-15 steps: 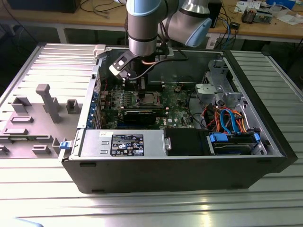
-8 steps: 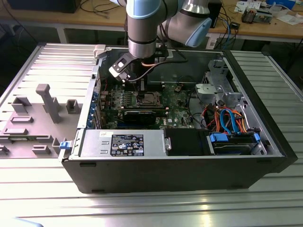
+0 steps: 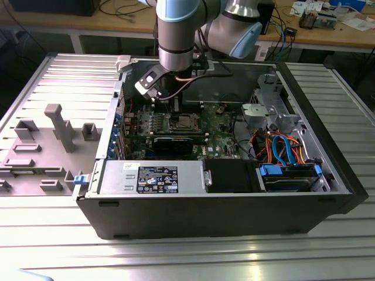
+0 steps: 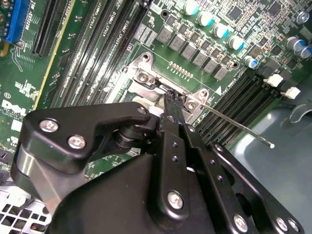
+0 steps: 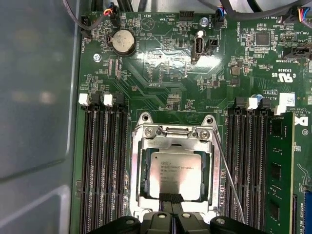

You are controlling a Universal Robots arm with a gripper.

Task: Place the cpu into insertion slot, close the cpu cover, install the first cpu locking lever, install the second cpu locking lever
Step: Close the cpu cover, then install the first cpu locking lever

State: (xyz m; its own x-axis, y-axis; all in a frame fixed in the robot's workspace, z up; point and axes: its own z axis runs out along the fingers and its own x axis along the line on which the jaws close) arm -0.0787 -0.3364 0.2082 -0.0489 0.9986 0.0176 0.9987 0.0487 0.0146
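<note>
My gripper [image 5: 171, 196] is down at the edge of the cpu cover [image 5: 136, 165], its two black fingers pressed together with no gap between them. The tips sit right at the cover's lip, and I cannot say for sure whether they pinch it or merely touch it. In the second wrist view the gripper [image 4: 170, 97] meets the silvery bracket at the socket's end.

The cover lies flat over the socket. Through its square window the cpu [image 5: 175, 171] shows, seated in the insertion slot [image 5: 145, 170], whose dark rim frames the chip on all sides.

Along one side of the cover a thin wire locking lever [image 5: 228, 180] runs at a slant, splaying away from the frame instead of lying along it. In the second wrist view the lever [image 4: 236, 125] juts out over the memory slots [image 4: 229, 105] toward the grey case floor.

Long black memory slots [image 5: 102, 165] flank the socket on both sides, and a green memory stick [image 5: 280, 170] stands just beyond one bank. A coin cell [image 5: 123, 41] sits further up the green motherboard [image 5: 161, 92].

In the exterior view my arm reaches down into the open computer case [image 3: 234, 205], with the gripper [image 3: 170, 107] just over the board, well back from the power supply [image 3: 152, 178] at the case's near edge.
</note>
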